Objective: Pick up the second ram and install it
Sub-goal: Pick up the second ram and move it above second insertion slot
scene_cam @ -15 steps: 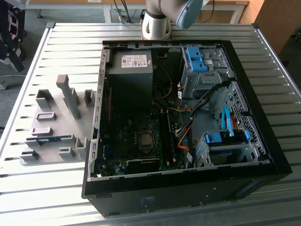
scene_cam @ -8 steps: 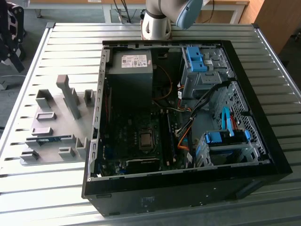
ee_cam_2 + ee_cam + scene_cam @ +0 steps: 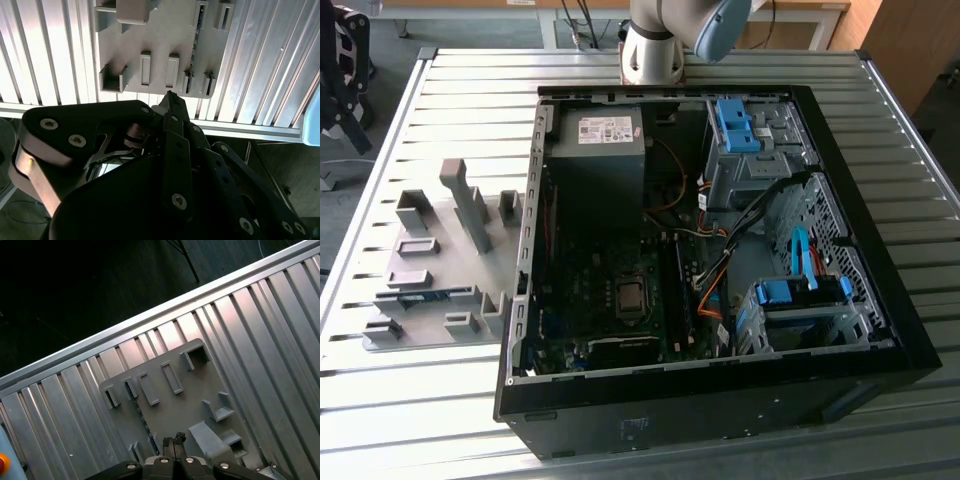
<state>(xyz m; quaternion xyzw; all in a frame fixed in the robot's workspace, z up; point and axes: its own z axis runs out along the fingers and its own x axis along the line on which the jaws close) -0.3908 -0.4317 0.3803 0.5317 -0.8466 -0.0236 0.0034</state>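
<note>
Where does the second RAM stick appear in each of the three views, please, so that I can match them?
Exterior view: the second ram sits in slots of the grey holder plate, to the exterior view's left of the open computer case.
Second wrist view: a thin dark strip slotted into the grey holder plate.
First wrist view: a thin dark edge on that plate.
Shared landmark: the grey holder plate.

Worktop (image 3: pixel 470 100) was ribbed bare metal with a bright sheen. Holder plate (image 3: pixel 455 262) was grey plastic, matt and smooth. Computer case (image 3: pixel 720 405) was black and matt. Gripper (image 3: pixel 174 440) links were black, with a dull satin finish.
</note>
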